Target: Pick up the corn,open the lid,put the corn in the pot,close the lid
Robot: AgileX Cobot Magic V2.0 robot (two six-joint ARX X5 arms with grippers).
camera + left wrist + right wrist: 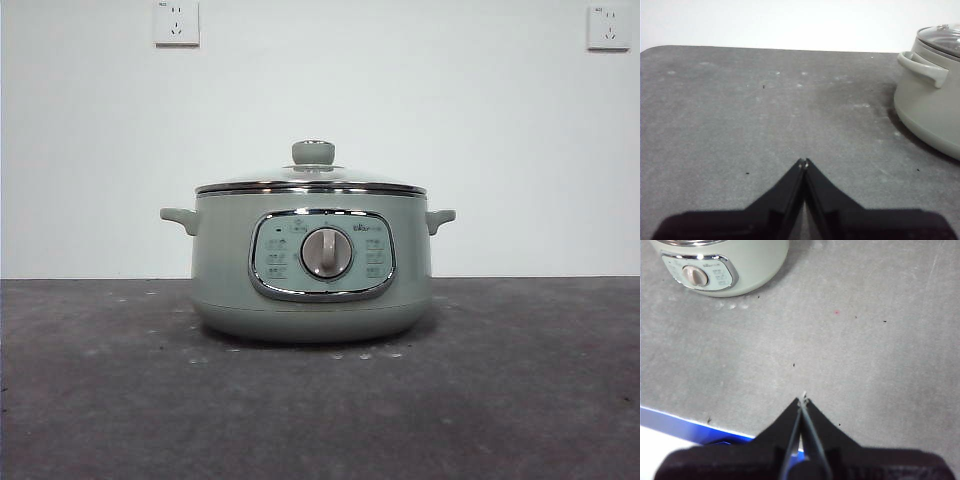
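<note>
- While both of my arms wait away from the work area, the pot [312, 262] stands upright on the grey table [520, 400], centred in the front view.
- Pot body: sage green, round, with one small side handle [179, 218] on each flank and a chrome-framed front panel [322, 255] carrying a silver dial [326, 252].
- Lid [312, 180]: seated flat on the pot rim, chrome edge level all round, glass dome closed, green knob [313, 152] upright at the top centre.
- Corn: not visible in any of the three views; I cannot tell where it is.
- Left gripper [804, 161]: my two black fingers are pressed together tip to tip, holding nothing, hovering over bare table. The pot sits well apart from it, off to one side, with one handle and part of the lid showing in the left wrist view.
- Right gripper [802, 400]: my fingers are likewise together at the tips and hold nothing. It hangs above the table near the front edge, where a blue strip [695, 427] runs along the border. The pot's panel and dial face this gripper, well apart from it.
- Background: a white wall [400, 100] with two sockets, one socket [177, 22] high at each side of the front view.
- Neither gripper appears in the front view.
</note>
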